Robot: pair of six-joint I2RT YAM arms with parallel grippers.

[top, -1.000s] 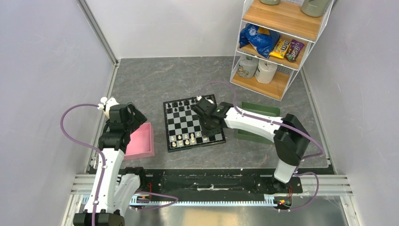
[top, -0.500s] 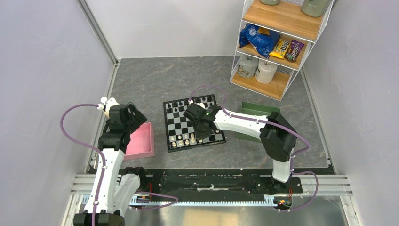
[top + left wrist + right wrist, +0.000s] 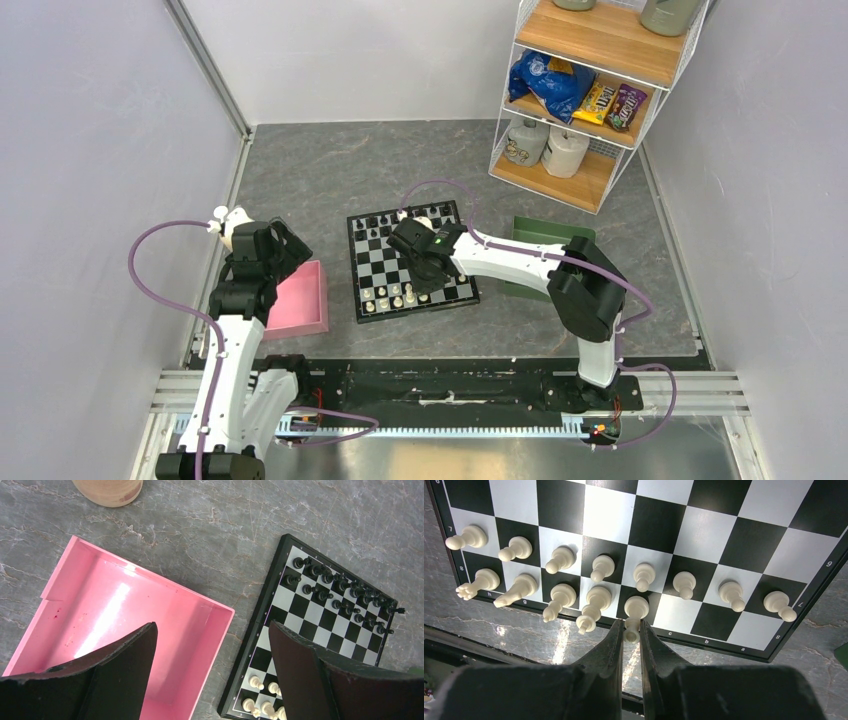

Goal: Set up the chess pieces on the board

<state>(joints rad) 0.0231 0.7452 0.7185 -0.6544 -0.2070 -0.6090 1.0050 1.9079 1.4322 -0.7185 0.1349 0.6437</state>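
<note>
Top view, right tool (image 3: pixel 427 272): low over the near rows of the flat black-and-white checked chessboard (image 3: pixel 378 262).
Top view, left tool (image 3: pixel 287 250): above the pink square plastic tray (image 3: pixel 300 300), with the board off to its right.
Left wrist, left tool (image 3: pixel 212 627): spread wide, holding nothing; tray beneath it, black chess pieces (image 3: pixel 345 587) ahead-right.
Right wrist, right tool (image 3: pixel 630 627): pinching the head of a cream-white chess piece (image 3: pixel 636 607) at the board's edge row; other cream-white pieces (image 3: pixel 559 560) ahead and to both sides.
</note>
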